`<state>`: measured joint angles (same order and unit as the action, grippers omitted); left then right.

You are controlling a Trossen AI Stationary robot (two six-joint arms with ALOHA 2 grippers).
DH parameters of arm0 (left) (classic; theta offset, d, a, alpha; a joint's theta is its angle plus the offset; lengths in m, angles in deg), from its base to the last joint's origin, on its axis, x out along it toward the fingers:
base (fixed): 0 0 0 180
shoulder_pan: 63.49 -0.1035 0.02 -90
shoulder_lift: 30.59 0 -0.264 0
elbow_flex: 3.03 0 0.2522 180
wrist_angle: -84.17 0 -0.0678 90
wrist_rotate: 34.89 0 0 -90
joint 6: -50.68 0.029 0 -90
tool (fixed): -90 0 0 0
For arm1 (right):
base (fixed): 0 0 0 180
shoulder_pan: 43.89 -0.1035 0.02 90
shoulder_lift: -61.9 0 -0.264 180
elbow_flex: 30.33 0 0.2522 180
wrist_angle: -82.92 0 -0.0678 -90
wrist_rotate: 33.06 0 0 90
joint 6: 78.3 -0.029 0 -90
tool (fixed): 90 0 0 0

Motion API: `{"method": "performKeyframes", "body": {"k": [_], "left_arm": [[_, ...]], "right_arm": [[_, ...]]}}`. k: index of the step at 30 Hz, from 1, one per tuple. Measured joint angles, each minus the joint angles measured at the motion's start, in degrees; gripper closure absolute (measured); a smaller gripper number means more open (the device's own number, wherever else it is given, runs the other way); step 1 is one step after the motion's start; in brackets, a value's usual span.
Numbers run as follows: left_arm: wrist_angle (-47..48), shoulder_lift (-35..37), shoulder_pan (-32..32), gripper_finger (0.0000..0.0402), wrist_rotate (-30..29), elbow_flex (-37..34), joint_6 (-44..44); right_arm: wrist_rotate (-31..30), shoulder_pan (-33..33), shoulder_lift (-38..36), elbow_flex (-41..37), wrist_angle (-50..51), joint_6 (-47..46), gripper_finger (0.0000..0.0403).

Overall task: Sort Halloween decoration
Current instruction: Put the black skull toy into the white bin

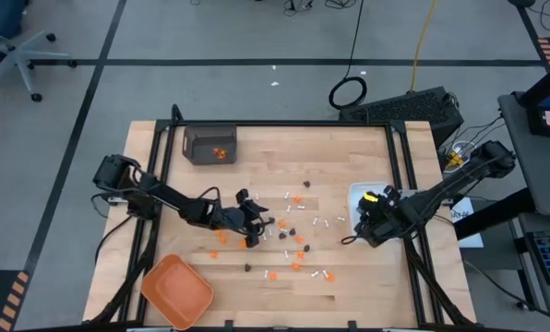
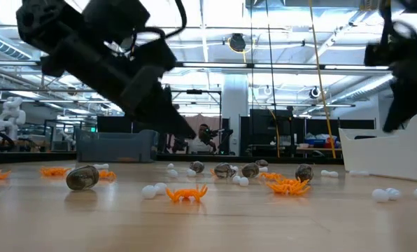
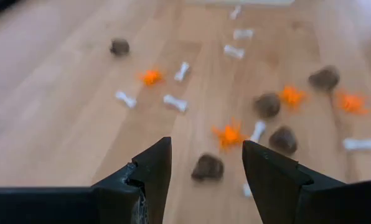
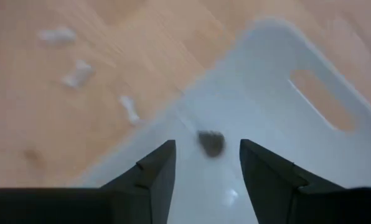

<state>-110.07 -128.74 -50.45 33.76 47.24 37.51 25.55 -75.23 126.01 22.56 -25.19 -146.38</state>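
Between the left gripper's [image 3: 206,169] parted, empty jaws lies a dark lumpy bit [image 3: 208,167]; beyond, spiky orange bits [image 3: 228,134] and bone-shaped white sticks [image 3: 175,102] scatter across the bench [image 1: 349,286]. Right gripper [image 4: 206,163], jaws parted, hovers over a white dish [image 4: 285,124].

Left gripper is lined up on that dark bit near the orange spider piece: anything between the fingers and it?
Nothing visible. The left gripper is open, and the dark bit lies on bare table between its fingers; the orange piece lies just beyond.
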Motion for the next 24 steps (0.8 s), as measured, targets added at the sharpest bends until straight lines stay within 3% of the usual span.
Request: {"method": "performKeyframes", "body": {"k": [5,12,17,24], "left_arm": [[-3.9,-2.6,-0.2,0.0205,3.4,0.0,0.1],[-6.1,-5.3,-1.6,0.0205,4.1,0.0,1.9],[-6.5,-8.1,-3.5,0.0205,7.7,0.0,1.6],[-9.2,-9.4,-3.9,0.0208,7.9,0.0,1.7]], "right_arm": [[-6.5,-4.0,0.0,4.9,-2.0,4.4,0.0256],[-16.6,-8.3,1.3,5.6,-21.4,25.6,0.0268],[-16.8,-8.2,5.8,4.8,-35.5,35.7,0.0268],[-16.7,-8.1,16.5,3.7,-51.0,45.0,0.0268]]}}
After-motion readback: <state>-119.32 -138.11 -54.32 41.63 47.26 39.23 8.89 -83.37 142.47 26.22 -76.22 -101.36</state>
